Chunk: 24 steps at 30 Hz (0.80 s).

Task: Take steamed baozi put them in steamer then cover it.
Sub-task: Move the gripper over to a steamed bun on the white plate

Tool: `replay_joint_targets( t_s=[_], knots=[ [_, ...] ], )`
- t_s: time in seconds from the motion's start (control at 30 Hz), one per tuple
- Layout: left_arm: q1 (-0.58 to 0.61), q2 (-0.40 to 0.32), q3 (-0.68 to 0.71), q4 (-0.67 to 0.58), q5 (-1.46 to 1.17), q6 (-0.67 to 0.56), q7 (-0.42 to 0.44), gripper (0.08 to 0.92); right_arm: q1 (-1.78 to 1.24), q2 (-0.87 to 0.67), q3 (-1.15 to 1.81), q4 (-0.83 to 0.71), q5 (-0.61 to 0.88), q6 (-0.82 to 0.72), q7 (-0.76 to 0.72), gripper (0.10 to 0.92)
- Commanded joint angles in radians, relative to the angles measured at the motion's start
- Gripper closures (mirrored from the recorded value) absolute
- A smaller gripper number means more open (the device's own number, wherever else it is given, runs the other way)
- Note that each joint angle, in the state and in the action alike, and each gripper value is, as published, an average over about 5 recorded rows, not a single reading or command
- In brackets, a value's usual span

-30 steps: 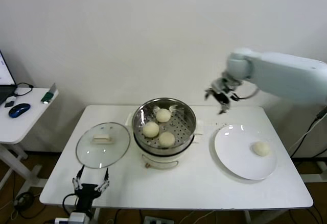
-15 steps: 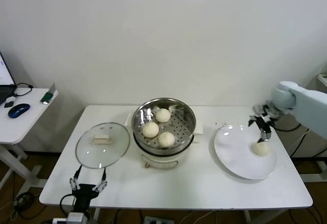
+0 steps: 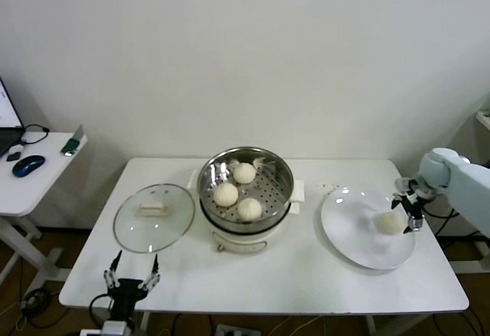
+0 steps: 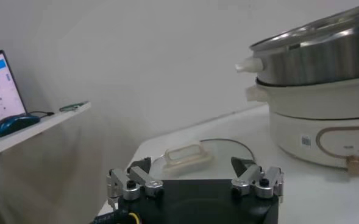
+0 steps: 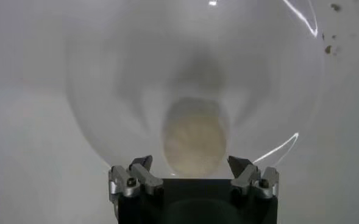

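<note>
Right gripper (image 3: pixel 409 212) descended beside baozi (image 3: pixel 390 222) on plate (image 3: pixel 348 233).

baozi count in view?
4: three baozi in the steamer at; one on the white plate at, right hand beside it.

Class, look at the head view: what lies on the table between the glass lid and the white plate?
The steamer stands between the cover and the plate, holding three baozi; the head view shows this.
</note>
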Motion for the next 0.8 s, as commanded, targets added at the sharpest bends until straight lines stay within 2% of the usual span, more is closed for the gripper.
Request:
replay_joint_targets(
  t_s=[0.03, 0.57, 0.8],
  knots=[
    [-0.005, -0.005, 0.007, 0.007, 0.014, 0.001, -0.001, 0.177, -0.09, 0.082, 0.144, -0.151, -0.084, 0.052, -0.004, 0.203],
    [-0.008, -0.005, 0.009, 0.008, 0.023, 0.002, -0.002, 0.177, -0.048, 0.11, 0.076, -0.15, -0.027, 0.038, -0.025, 0.209],
    [-0.006, -0.008, 0.011, 0.006, 0.023, 0.0, -0.002, 0.177, -0.01, 0.106, 0.038, -0.149, -0.01, 0.037, -0.036, 0.317]
  ],
)
